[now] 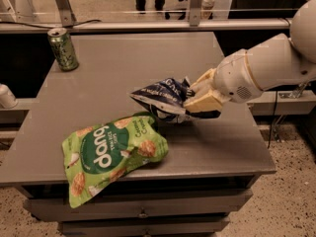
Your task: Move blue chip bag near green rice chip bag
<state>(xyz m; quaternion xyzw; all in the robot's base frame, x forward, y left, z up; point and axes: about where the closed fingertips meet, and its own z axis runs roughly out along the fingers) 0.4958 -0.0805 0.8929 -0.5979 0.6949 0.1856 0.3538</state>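
The blue chip bag [163, 97] is a crumpled navy foil bag with white lettering, held just above the grey table [128, 68] right of centre. My gripper [193, 100] reaches in from the right and is opening at the bag's right end. The green rice chip bag [109, 151] lies flat near the table's front left edge, its lower corner hanging over the edge. The blue bag's left tip hovers just above and slightly to the left of the green bag's upper right corner.
A green soda can [63, 49] stands upright at the table's back left corner. A metal rail [148, 25] runs behind the table. Drawers [143, 212] sit below the front edge. A white object [6, 97] lies off the table's left side.
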